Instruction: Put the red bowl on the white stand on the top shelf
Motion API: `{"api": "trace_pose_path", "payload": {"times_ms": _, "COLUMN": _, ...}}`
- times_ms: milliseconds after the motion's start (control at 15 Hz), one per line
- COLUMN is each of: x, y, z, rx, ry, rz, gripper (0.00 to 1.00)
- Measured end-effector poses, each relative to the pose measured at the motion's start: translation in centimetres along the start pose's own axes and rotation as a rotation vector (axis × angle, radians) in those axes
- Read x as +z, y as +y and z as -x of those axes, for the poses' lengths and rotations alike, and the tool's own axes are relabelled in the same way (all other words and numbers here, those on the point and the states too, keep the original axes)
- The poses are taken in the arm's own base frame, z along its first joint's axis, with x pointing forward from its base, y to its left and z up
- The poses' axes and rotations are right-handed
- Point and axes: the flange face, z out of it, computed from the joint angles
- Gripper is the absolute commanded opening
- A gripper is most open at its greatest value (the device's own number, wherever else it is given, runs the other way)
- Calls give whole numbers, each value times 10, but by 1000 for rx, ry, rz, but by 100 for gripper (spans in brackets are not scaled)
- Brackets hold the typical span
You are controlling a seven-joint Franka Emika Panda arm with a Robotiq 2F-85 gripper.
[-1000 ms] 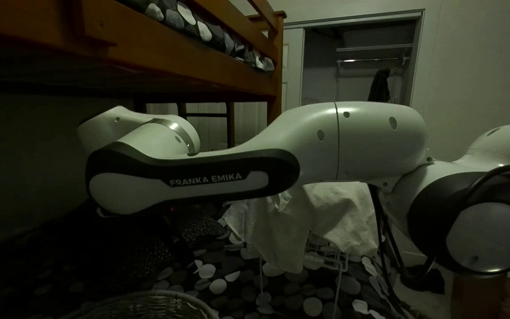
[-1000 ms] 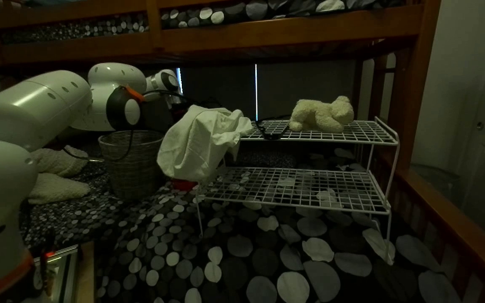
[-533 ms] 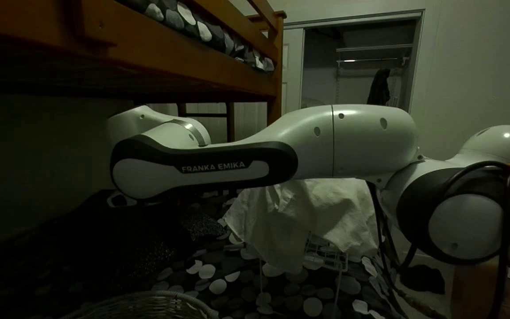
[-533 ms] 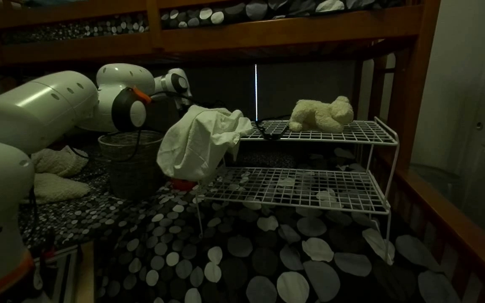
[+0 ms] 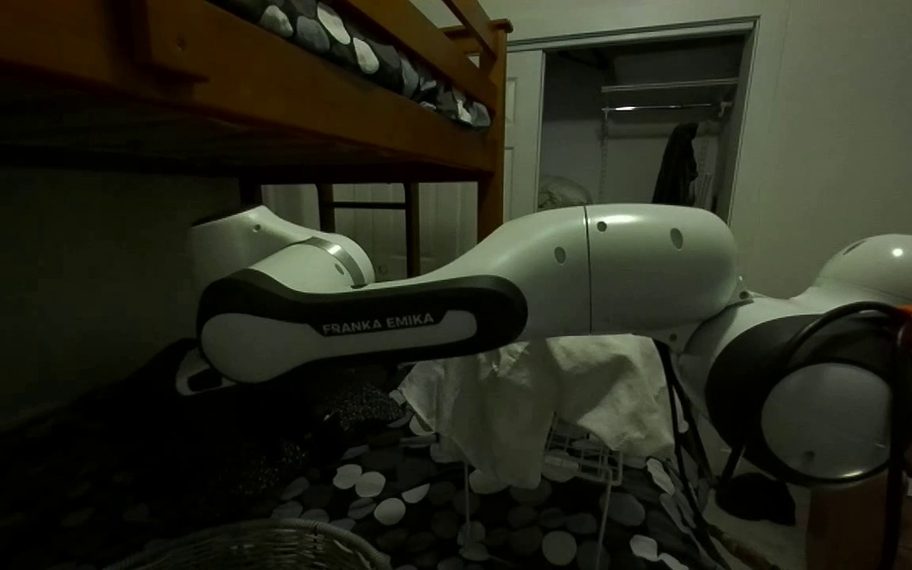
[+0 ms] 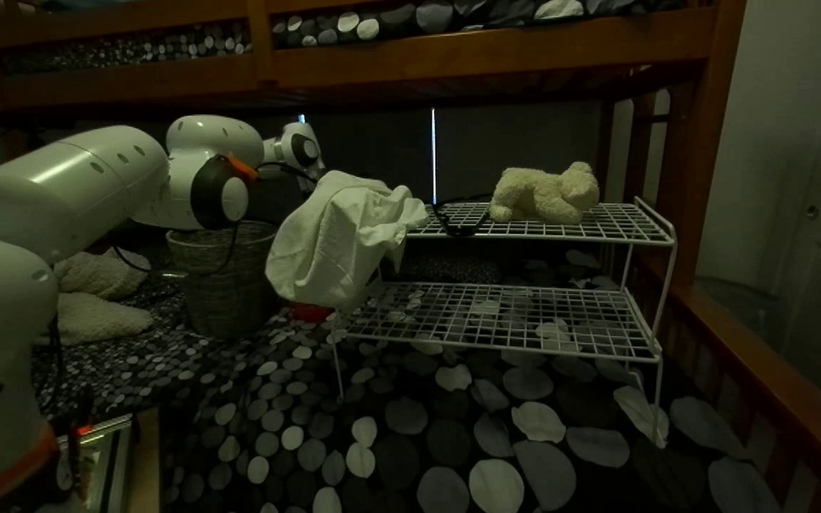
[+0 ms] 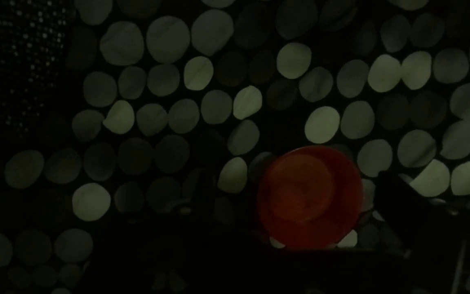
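Note:
The red bowl point(image 7: 308, 196) lies upright on the dotted bedding in the wrist view. In an exterior view only a red sliver of the bowl point(image 6: 311, 312) shows beside the white cloth. My gripper point(image 7: 295, 176) is open and empty, its dark fingers apart on either side of the bowl as seen from above. How high it is above the bowl is hard to tell in the dark. In the exterior views the fingers are hidden or lost in shadow. The white stand is a two-level wire rack; its top shelf point(image 6: 517, 229) shows in an exterior view, and its wire side point(image 5: 583, 453) in an exterior view.
White cloth point(image 6: 339, 242) drapes over one end of the stand. A cream plush toy point(image 6: 542, 194) and a black strap-like thing point(image 6: 460, 226) are on the top shelf. A wicker basket point(image 6: 221, 285) stands near the arm. The upper bunk rail point(image 6: 489, 57) hangs above.
The arm first moves toward the stand, then lowers a little. The stand, cloth and plush toy have not moved, and the bowl's visible sliver stays in place.

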Motion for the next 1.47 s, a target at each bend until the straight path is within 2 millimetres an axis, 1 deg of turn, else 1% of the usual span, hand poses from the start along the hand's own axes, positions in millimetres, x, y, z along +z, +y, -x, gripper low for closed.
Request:
{"api": "trace_pose_path", "payload": {"times_ms": 133, "x": 10, "y": 9, "z": 14, "rx": -55, "ry": 60, "rz": 52, "gripper": 100}}
{"api": "trace_pose_path", "payload": {"times_ms": 333, "x": 39, "y": 19, "z": 45, "rx": -83, "ry": 188, "rz": 112, "gripper": 100}}
{"api": "trace_pose_path", "payload": {"times_ms": 467, "x": 62, "y": 17, "z": 57, "rx": -71, "ry": 291, "rz": 89, "gripper": 100}}
{"api": "trace_pose_path", "payload": {"times_ms": 533, "x": 73, "y": 14, "z": 58, "rx": -62, "ry": 336, "rz": 57, "gripper": 100}}
{"api": "trace_pose_path", "payload": {"times_ms": 667, "x": 87, "y": 6, "z": 48, "rx": -58, "ry": 417, "rz": -20, "gripper": 100}}
{"api": "trace_pose_path", "payload": {"times_ms": 800, "x": 93, "y": -4, "z": 31, "rx": -26, "ry": 452, "rz": -118, "gripper": 100}}
{"api": "trace_pose_path", "payload": {"times_ms": 933, "x": 92, "y": -9, "z": 15, "rx": 60, "ry": 421, "rz": -177, "gripper": 100}}
{"api": "trace_pose_path", "payload": {"times_ms": 1133, "x": 90, "y": -10, "z": -4, "rx": 201, "ry": 357, "rz": -206, "gripper": 100}}
{"api": "trace_pose_path", "payload": {"times_ms": 1267, "x": 89, "y": -10, "z": -7, "rx": 304, "ry": 326, "rz": -221, "gripper": 100}}
{"api": "trace_pose_path", "payload": {"times_ms": 1467, "x": 87, "y": -9, "z": -2, "rx": 446, "ry": 298, "rz": -234, "gripper": 100}}
